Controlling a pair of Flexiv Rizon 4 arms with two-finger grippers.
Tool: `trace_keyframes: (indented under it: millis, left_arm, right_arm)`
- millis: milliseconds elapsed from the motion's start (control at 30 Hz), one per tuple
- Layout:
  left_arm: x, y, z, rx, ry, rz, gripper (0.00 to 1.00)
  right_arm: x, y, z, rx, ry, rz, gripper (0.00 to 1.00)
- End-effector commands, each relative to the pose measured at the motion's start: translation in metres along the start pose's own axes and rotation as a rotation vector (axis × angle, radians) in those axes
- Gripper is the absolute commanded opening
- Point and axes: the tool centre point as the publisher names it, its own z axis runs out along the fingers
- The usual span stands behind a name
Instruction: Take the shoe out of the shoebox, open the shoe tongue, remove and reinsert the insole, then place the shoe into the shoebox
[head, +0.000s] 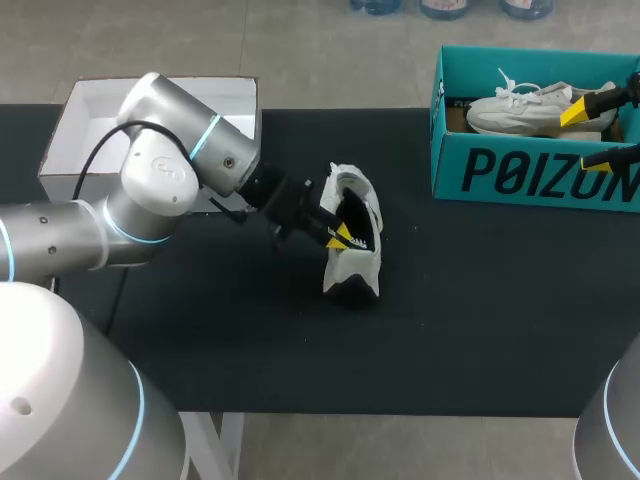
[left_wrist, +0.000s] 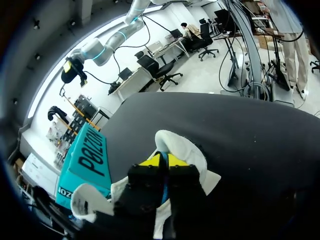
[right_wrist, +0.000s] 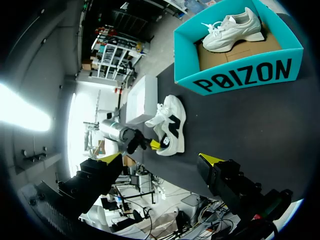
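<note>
Left end effector (left_wrist: 163, 160): tips pressed together inside the opening of the shoe (head: 352, 245); I cannot tell if they pinch anything.
Shoe: on the counter (head: 480, 330), around my left tips.
Right end effector (right_wrist: 160, 158): spread wide, holding nothing.
Shoebox (head: 530, 175): ahead of my right end effector, with a second shoe (head: 540, 108) inside.

The left gripper (left_wrist: 162, 160) has its two yellow-tipped fingers (left_wrist: 151, 161) drawn together with hardly a gap, pressed into the white fabric sneaker (left_wrist: 184, 148), whose pale rim curves just ahead of the tips. Whether they pinch any part of it cannot be told. The sneaker rests on the dark grey desk (left_wrist: 240, 135). Beside it stands the teal cardboard shoebox (left_wrist: 87, 161), with the right gripper (left_wrist: 73, 70) hanging above it, well apart.
</note>
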Motion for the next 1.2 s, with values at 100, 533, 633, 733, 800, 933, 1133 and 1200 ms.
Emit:
trace_keyframes:
  millis: [100, 533, 633, 733, 800, 933, 1133, 1200]
  left_arm:
    - [-0.01, -0.024, -0.035, -0.043, 0.064, 0.009, 1.0]
    - [-0.014, -0.002, -0.037, 0.006, 0.497, 0.204, 0.0]
    - [-0.014, 0.006, -0.032, -0.016, 0.576, 0.289, 0.0]
    - [-0.012, 0.011, -0.026, -0.038, 0.629, 0.305, 0.0]
    - [-0.014, 0.01, -0.023, -0.042, 0.659, 0.319, 0.0]
    - [-0.021, 0.004, -0.021, -0.085, 0.72, 0.304, 0.0]
    - [-0.03, 0.0, -0.021, -0.245, 0.788, 0.34, 0.0]
    - [-0.03, 0.002, -0.02, -0.247, 0.783, 0.352, 0.0]
  right_arm:
    - [0.0, -0.001, 0.0, -0.001, -0.003, 0.0, 1.0]
    - [0.0, -0.001, 0.0, -0.001, -0.003, 0.0, 1.0]
    - [0.0, -0.001, 0.0, -0.001, -0.003, 0.0, 1.0]
    - [0.0, -0.001, 0.0, -0.001, -0.003, 0.0, 1.0]
    - [0.0, -0.001, 0.0, -0.001, -0.003, 0.0, 1.0]
    - [0.0, -0.001, 0.0, -0.001, -0.003, 0.0, 1.0]
    - [0.0, -0.001, 0.0, -0.001, -0.003, 0.0, 1.0]
    - [0.0, -0.001, 0.0, -0.001, -0.003, 0.0, 1.0]
